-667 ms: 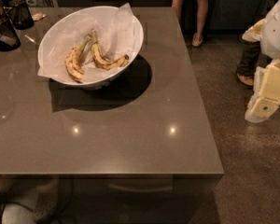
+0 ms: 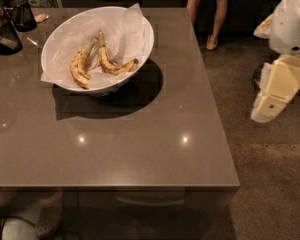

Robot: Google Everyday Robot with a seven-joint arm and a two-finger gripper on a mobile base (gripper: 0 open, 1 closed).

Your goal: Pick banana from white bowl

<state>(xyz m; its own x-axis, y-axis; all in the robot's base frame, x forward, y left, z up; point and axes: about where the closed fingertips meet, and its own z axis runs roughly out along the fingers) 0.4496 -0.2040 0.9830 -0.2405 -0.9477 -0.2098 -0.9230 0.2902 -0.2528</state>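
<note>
The white bowl (image 2: 142, 44), lined with crinkled white paper, stands on the far left part of the grey table (image 2: 140, 149). Two bananas lie in it. The banana (image 2: 112, 65) is the slimmer, sharply bent one on the right, with its long stem pointing away from me. A plumper banana (image 2: 80, 68) with a greenish stem lies to its left, close beside it. My gripper (image 2: 270, 101) hangs at the end of the white and cream arm, off the table's right edge, far from the bowl and holding nothing.
Dark containers (image 2: 7, 26) stand at the table's far left corner. A person's legs (image 2: 207, 14) stand beyond the table's far edge. The floor (image 2: 270, 184) lies to the right of the table, under my arm.
My arm has shifted slightly to the left, towards the table's right edge. The bowl and the bananas have not moved.
</note>
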